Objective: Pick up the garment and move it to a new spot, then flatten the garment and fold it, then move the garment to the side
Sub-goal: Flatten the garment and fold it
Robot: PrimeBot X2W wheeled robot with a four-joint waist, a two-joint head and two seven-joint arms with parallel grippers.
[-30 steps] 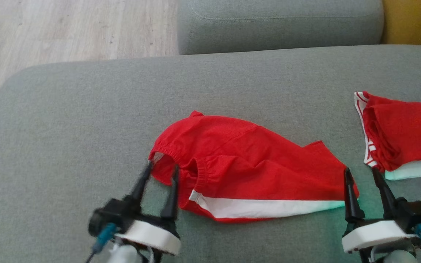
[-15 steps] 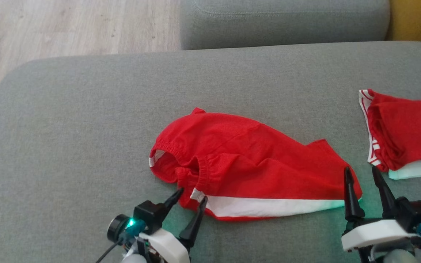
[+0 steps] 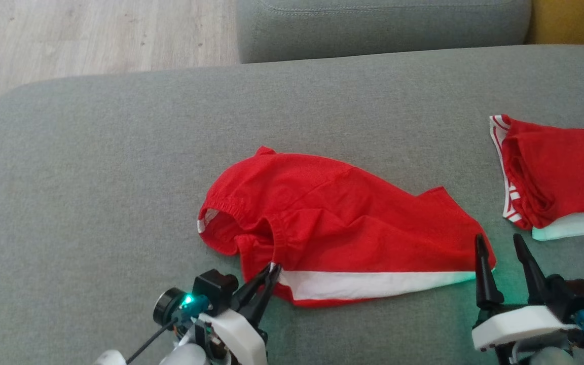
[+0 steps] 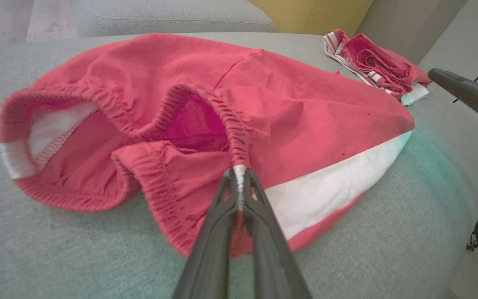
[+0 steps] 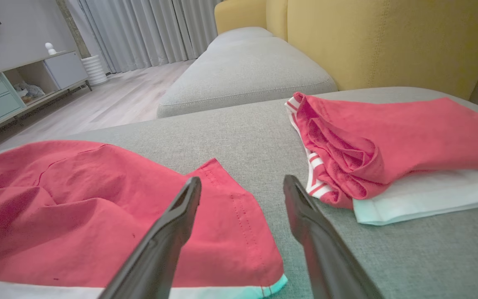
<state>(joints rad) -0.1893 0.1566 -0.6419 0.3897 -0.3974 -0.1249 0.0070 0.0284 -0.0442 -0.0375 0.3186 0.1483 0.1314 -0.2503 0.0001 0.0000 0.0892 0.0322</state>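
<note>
The garment is a pair of red shorts with a white side stripe, lying crumpled on the grey sofa seat. My left gripper is closing on the elastic waistband where the white stripe begins; the left wrist view shows the fingers around that edge of the garment at my left gripper. My right gripper stands open just off the garment's right hem corner. In the right wrist view the garment lies under the left fingertip of my right gripper.
A second red and white folded pile rests on the seat at the right, close to my right gripper. A grey cushion and a yellow cushion stand behind. Wooden floor lies past the seat's left edge.
My left gripper moved right from the waistband opening to the stripe end of the waistband and began closing on it. The right gripper stayed put. The camera shifted slightly.
</note>
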